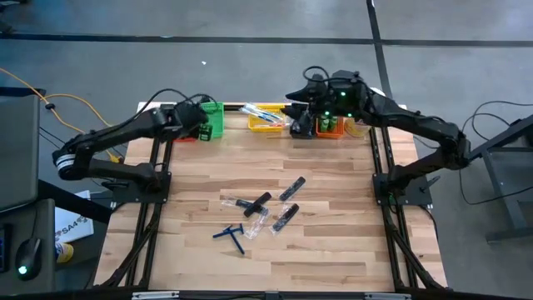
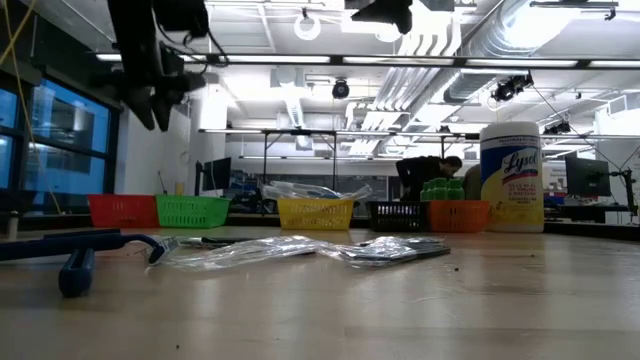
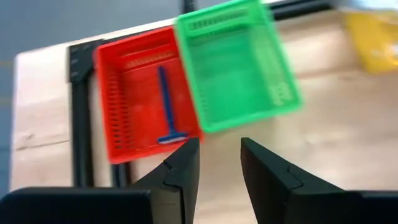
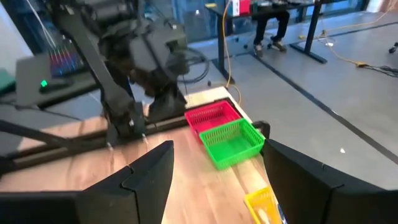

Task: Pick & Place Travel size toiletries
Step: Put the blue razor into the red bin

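Loose toiletries lie on the middle of the table: two blue razors [image 1: 231, 234], slim black combs [image 1: 290, 190] and clear-wrapped toothbrushes [image 1: 236, 202]. Another blue razor [image 3: 166, 107] lies flat in the red bin [image 3: 134, 99] at the far left. The green bin [image 3: 239, 68] stands beside it. My left gripper [image 3: 219, 144] hangs open above the table just in front of these two bins, with nothing between its fingers. My right gripper [image 4: 217, 149] is open and empty, high over the far bins [image 1: 301, 107].
Along the far edge stand a yellow bin [image 1: 266, 118] with clear-wrapped items, a black bin [image 1: 301, 127] and an orange bin [image 1: 330, 127] with green bottles. A large white jar [image 2: 511, 178] stands at the far right. Bare wood shows near the front edge.
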Robot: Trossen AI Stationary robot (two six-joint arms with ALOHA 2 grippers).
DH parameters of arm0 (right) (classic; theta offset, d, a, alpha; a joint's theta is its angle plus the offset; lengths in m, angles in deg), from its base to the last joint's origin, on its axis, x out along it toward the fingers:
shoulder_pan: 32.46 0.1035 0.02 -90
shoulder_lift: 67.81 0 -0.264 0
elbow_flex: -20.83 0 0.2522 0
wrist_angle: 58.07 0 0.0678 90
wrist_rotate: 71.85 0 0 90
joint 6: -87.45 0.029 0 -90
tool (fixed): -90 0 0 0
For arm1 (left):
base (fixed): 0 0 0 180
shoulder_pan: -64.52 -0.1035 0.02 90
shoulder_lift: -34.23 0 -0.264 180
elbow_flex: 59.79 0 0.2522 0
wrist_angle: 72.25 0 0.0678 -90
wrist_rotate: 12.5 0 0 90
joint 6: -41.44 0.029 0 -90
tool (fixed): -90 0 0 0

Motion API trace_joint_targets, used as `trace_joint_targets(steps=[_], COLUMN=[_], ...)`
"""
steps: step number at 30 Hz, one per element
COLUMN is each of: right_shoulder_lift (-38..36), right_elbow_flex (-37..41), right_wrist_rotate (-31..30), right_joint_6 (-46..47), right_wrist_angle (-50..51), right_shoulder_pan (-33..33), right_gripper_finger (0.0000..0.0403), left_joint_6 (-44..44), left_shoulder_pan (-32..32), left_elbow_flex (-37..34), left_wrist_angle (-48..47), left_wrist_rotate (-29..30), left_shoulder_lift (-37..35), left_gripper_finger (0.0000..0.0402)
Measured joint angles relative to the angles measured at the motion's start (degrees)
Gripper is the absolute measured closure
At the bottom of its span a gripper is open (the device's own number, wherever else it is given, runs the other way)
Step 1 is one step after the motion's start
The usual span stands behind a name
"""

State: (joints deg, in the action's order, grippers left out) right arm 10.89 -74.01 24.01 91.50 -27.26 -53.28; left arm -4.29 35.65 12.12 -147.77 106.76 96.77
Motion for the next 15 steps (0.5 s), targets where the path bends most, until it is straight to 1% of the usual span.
trace_joint_targets(steps=[4, 6, 10, 12, 15], right_shoulder_lift=[-3.14, -4.83, -6.69, -6.82, -6.82], right_elbow_flex=[0.00, 0.00, -0.07, -0.04, -0.04], right_wrist_rotate=[0.00, 0.01, -0.01, 0.15, 1.10], right_joint_6=[2.45, 4.83, 9.22, 11.18, 12.24], right_wrist_angle=[0.38, 1.07, 5.43, 8.35, 12.45], right_shoulder_pan=[0.22, 0.20, 0.15, 0.24, 1.02], right_gripper_finger=[0.0165, 0.0165, 0.0165, 0.0165, 0.0165], left_joint_6=[-0.02, 0.71, 5.59, 10.45, 19.11], left_shoulder_pan=[6.93, 10.24, 16.05, 19.08, 23.68], left_elbow_flex=[0.00, 0.00, -0.14, -0.77, -1.88], left_wrist_angle=[0.04, 0.08, 1.27, 3.63, 6.93], left_wrist_rotate=[-0.50, -2.41, -10.28, -15.13, -19.88], left_shoulder_lift=[-2.29, -2.92, -3.14, -3.14, -3.10], left_gripper_finger=[0.0291, 0.0291, 0.0291, 0.0291, 0.0291])
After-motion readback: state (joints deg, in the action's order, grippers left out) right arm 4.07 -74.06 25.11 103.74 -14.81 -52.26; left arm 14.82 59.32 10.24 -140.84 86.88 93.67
